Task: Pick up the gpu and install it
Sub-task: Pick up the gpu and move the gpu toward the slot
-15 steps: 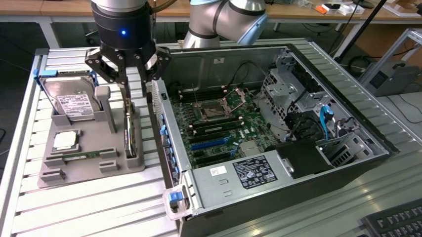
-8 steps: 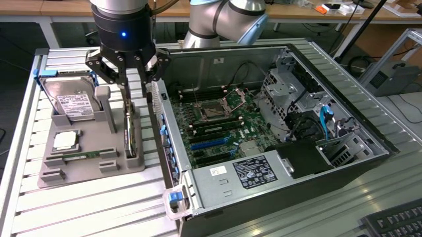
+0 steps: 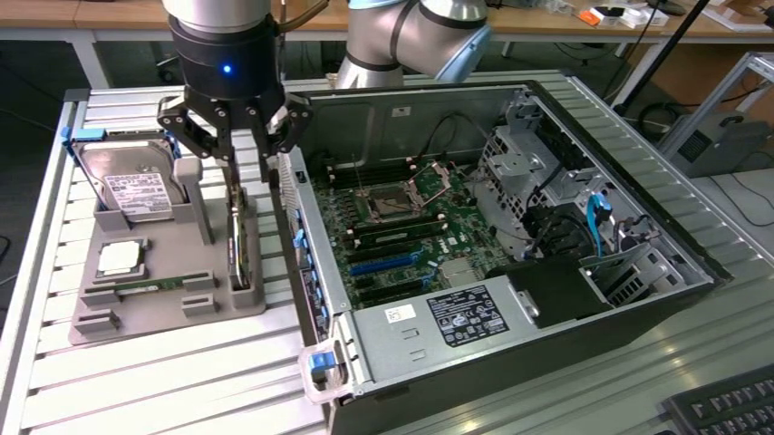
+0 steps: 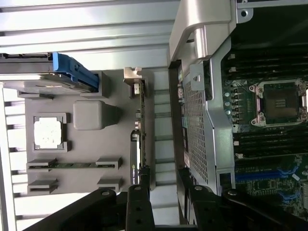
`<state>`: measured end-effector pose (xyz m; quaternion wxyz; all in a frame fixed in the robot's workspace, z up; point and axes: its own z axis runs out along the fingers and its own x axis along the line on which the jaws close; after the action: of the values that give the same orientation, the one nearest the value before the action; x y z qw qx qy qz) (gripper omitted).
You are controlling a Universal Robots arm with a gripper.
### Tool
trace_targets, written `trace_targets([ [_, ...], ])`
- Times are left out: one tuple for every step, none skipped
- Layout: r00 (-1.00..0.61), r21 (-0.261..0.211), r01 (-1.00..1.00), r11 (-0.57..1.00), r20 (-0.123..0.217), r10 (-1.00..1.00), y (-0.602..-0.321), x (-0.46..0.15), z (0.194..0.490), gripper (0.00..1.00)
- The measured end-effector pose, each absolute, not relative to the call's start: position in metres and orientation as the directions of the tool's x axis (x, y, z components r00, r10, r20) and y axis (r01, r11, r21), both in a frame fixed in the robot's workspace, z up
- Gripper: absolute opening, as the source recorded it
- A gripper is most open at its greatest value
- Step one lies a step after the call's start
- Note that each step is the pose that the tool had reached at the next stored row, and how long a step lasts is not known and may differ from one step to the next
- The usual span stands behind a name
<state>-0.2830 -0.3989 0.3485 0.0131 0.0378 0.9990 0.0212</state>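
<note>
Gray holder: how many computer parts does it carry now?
4: the hard drive at its far end, the processor chip nearer, the green memory stick nearer still, and the gpu standing on edge on the exterior view's right side, under the tool. None seems hidden.

Workshop bench in a bright, evenly lit room.
The worktable has a ribbed, silvery metal top. Behind it stand wood-topped desks on white legs, over a dark floor. On the exterior view's right, a thin black pole slants past an aluminium frame and a grey box. A dark keyboard lies at the near corner.
</note>
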Motion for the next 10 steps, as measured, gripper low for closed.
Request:
trace_targets([
  [-0.997,0.043,0.075,0.996,-0.025,0.076,-0.399,-0.2831,0.3477,0.36],
  [-0.997,0.043,0.075,0.996,-0.025,0.076,-0.3989,-0.2832,0.3472,0.36],
  [-0.997,0.043,0.075,0.996,-0.025,0.076,-0.3989,-0.2832,0.3467,0.36],
  [-0.997,0.043,0.075,0.996,-0.025,0.076,-0.3989,-0.2833,0.3463,0.36],
  [-0.997,0.043,0.075,0.996,-0.025,0.076,-0.3989,-0.2833,0.3455,0.36],
  [-0.997,0.043,0.075,0.996,-0.025,0.076,-0.3989,-0.2833,0.3449,0.36],
  [-0.997,0.043,0.075,0.996,-0.025,0.076,-0.3989,-0.2833,0.3447,0.36],
  [-0.997,0.043,0.075,0.996,-0.025,0.076,-0.3989,-0.2833,0.3442,0.36],
  [-0.997,0.043,0.075,0.996,-0.024,0.076,-0.3989,-0.2834,0.3438,0.36],
  [-0.997,0.043,0.075,0.996,-0.025,0.076,-0.3989,-0.2834,0.3433,0.36],
])
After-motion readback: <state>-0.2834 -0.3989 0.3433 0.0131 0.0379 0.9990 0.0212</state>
